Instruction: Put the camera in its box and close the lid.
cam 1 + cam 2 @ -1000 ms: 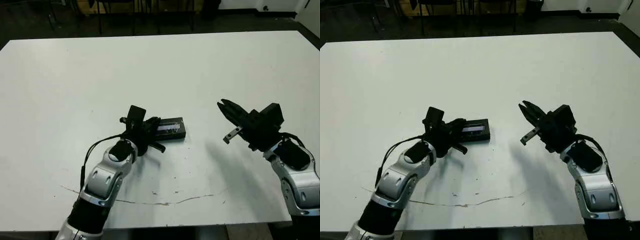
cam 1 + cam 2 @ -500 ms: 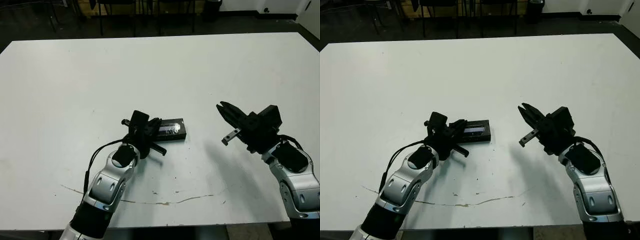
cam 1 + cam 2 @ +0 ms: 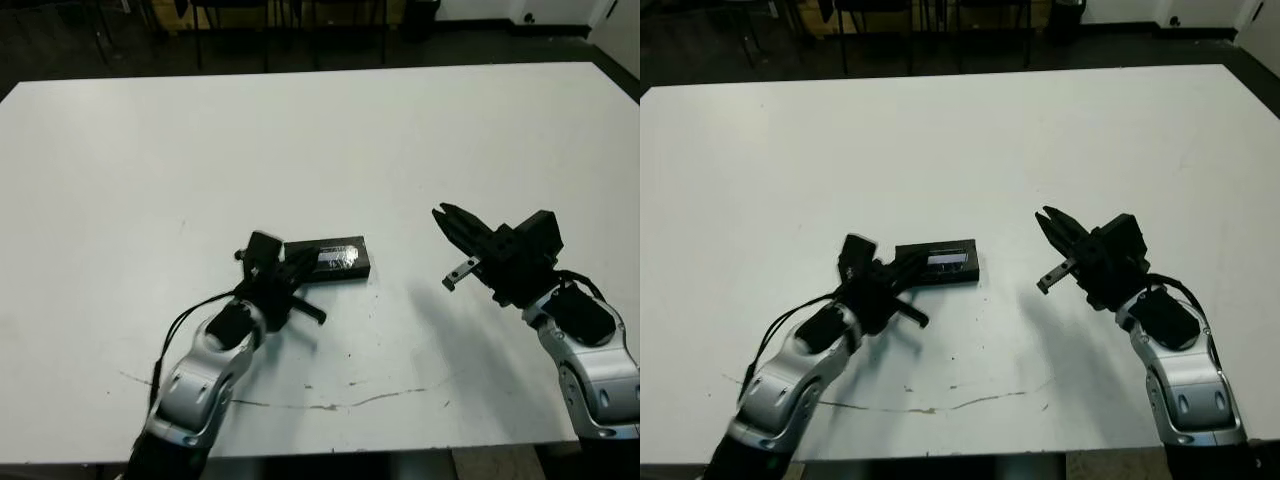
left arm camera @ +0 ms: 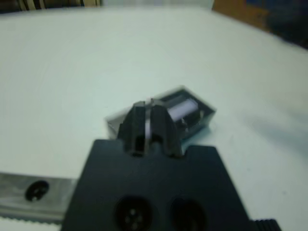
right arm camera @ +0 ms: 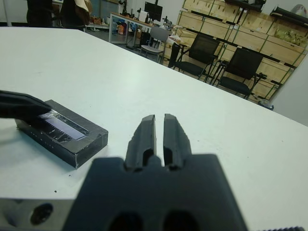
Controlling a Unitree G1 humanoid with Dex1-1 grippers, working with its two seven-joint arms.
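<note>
From the head view, you are seeing the lid (image 3: 330, 258) sitting on the box, mid-table, your left gripper (image 3: 300, 275) touching its near end, fingers pinched, empty. Right wrist view: your right gripper (image 5: 159, 137) is hovering closed, empty. Next, check seating.

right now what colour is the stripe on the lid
Greyish and shiny, on the black lid; clearest in the right wrist view.

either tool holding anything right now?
No. Both are empty with fingers together: the left tool sits at the closed box's lid, not gripping it; the right tool hangs apart.
</note>
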